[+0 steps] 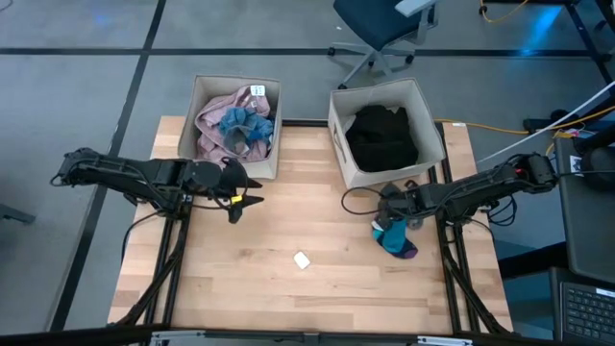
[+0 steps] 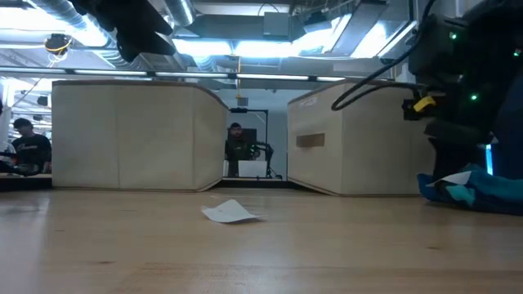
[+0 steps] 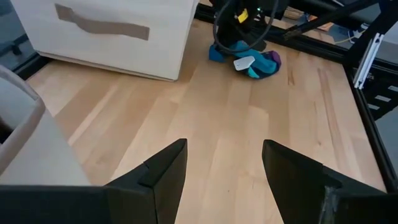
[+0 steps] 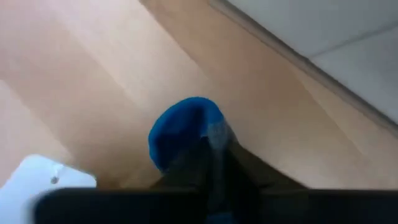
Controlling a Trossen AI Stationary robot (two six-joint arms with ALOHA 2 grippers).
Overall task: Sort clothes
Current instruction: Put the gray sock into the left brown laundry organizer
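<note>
I see two beige bins at the table's far edge. The left bin holds a pink garment with a blue piece bunched on top and a white tag at its far rim. The right bin holds only black clothes, piled nearly to the walls.

My right gripper is down on the table just in front of the right bin, with the teal socks bunched directly under and ahead of its fingers. The bundle's long axis runs from the fingers toward the near right of the table, ending in a purple toe; a white label lies on top of it. In the right wrist view a blue sock end pokes out past the fingers, which look clamped on it.

My left gripper hangs beside the left bin's near corner, fingers apart with bare wood between them, pointing across toward the socks. A white paper scrap lies on the table well ahead of them.
</note>
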